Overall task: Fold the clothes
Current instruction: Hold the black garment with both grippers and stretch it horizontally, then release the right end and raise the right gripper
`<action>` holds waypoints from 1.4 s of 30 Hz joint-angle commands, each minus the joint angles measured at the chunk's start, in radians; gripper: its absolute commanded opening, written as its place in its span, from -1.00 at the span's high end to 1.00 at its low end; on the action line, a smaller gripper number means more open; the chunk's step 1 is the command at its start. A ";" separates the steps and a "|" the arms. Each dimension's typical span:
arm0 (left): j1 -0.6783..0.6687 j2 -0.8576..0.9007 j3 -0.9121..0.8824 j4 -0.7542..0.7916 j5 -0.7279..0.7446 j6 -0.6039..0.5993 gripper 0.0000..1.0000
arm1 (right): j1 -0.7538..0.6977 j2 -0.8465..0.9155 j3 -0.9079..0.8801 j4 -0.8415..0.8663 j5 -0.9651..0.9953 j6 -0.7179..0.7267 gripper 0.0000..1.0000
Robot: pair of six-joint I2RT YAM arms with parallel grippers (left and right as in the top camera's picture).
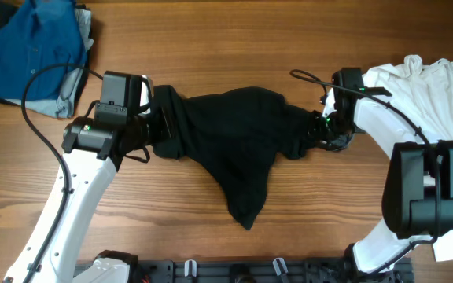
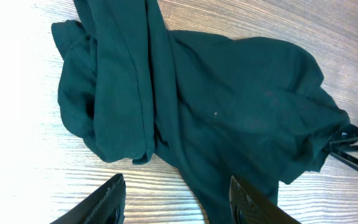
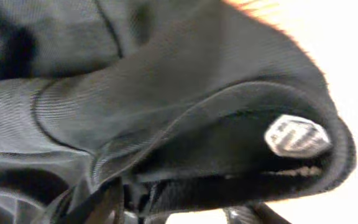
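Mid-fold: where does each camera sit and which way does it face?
Overhead: above the table, facing down; both arms show, left hand and right hand at opposite ends of the black garment.
Left wrist: on the left arm, facing past its open fingers onto the garment.
Right wrist: on the right arm, close up; black fabric fills it, fingers barely show.
Shared: all three see the garment; overhead and left wrist also the table.

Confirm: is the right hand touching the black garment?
Touching. Right wrist view: black garment bunched right up against the camera; overhead shows it drawn into the right hand.
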 commanded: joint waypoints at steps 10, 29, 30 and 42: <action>0.004 -0.005 0.017 0.003 0.013 0.016 -0.08 | 0.103 0.024 -0.007 0.013 -0.027 -0.004 0.91; 0.004 -0.005 0.017 0.003 0.018 0.016 -0.05 | 0.103 -0.102 0.095 -0.063 0.094 -0.002 0.90; 0.004 -0.005 0.017 0.003 0.024 0.016 -0.06 | 0.103 -0.124 0.107 -0.066 0.095 -0.002 0.91; 0.004 -0.005 0.017 0.003 0.028 0.016 -0.06 | 0.103 -0.421 0.225 -0.126 0.201 -0.002 0.91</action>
